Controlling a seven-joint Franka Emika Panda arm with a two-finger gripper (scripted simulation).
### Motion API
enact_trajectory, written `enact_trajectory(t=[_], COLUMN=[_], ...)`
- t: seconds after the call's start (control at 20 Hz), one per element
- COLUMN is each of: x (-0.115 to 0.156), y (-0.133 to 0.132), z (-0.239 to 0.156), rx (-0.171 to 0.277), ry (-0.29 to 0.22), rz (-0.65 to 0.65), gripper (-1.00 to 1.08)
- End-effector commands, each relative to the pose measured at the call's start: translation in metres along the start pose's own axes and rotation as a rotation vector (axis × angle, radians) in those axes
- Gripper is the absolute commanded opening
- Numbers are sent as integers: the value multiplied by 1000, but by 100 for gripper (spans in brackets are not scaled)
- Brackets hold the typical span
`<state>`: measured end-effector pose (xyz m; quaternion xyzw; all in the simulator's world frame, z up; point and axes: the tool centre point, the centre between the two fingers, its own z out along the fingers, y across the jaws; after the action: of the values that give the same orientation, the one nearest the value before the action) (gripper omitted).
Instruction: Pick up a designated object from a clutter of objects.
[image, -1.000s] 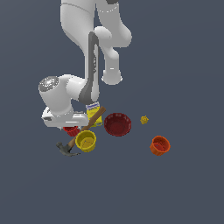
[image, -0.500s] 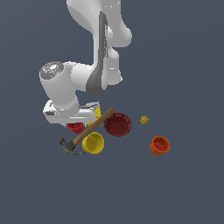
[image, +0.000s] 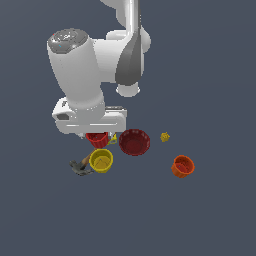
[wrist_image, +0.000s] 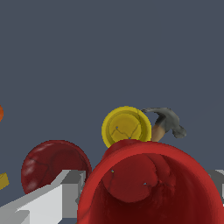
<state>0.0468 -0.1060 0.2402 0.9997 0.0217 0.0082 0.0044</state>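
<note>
Here, a red cup (image: 98, 139) sits in the end effector (image: 98, 139) above a plain dark counter (image: 210, 210).

The counter is a flat slate-grey surface that fills both views; no walls or other room features show. In the wrist view the red cup (wrist_image: 146, 186) fills the foreground with grey fingers (wrist_image: 72, 183) against its sides, so the end effector (wrist_image: 146, 192) is clamped on it. In the exterior view the white arm's wrist hides only the top edge of the cup. Just below it lies a yellow cup (image: 101, 161), touching a hammer (image: 80, 166) whose head points to the exterior view's left. A dark red bowl (image: 134, 142) sits just beside the red cup, on the exterior view's right. A small yellow bit (image: 164, 136) and an orange cup (image: 182, 166) lie farther right, well apart.
</note>
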Motion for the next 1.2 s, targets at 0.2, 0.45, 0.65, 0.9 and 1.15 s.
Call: enact_trajectory(t=[0.2,0.45,0.65,0.9,1.15], x=[25,42,53,63,68], y=[-41,-67,-82,-94,-100], z=[-62,-102,-125,-143,-153], rx=[2,5,7,8,9], ry=[-6,-10,-12,-15,-16], rz=[1,1,1,1,1], gripper=[-100,-100,-100,-100,-100])
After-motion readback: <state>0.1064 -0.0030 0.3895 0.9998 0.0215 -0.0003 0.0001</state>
